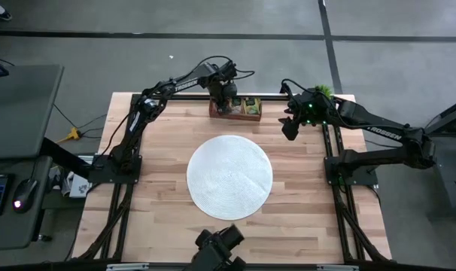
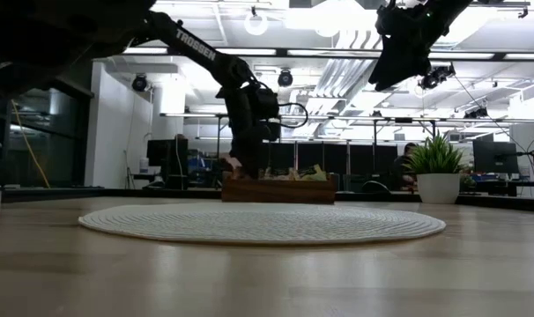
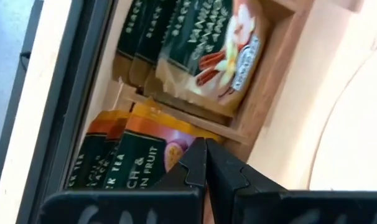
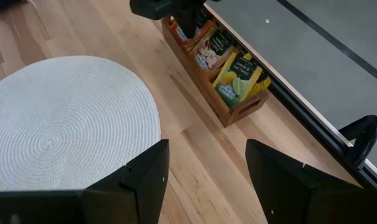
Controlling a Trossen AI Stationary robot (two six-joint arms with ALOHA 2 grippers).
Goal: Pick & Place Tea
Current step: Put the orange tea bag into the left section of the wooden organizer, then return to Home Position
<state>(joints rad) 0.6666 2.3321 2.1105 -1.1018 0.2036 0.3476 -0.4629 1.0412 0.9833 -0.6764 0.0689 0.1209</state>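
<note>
left gripper point(image 3: 207, 163) pinched over orange tea point(image 3: 152, 149).

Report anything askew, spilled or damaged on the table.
Nothing stands out. The tea packets stand in the tray, none spilled; the mat lies flat and bare. The left hand is in the tray's end compartment, the right hand open above the table.

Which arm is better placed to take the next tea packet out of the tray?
Probably left. The left pincer is down in the wooden tray, shut against an orange tea packet. The right pincer hangs open, raised beside the tray.
</note>
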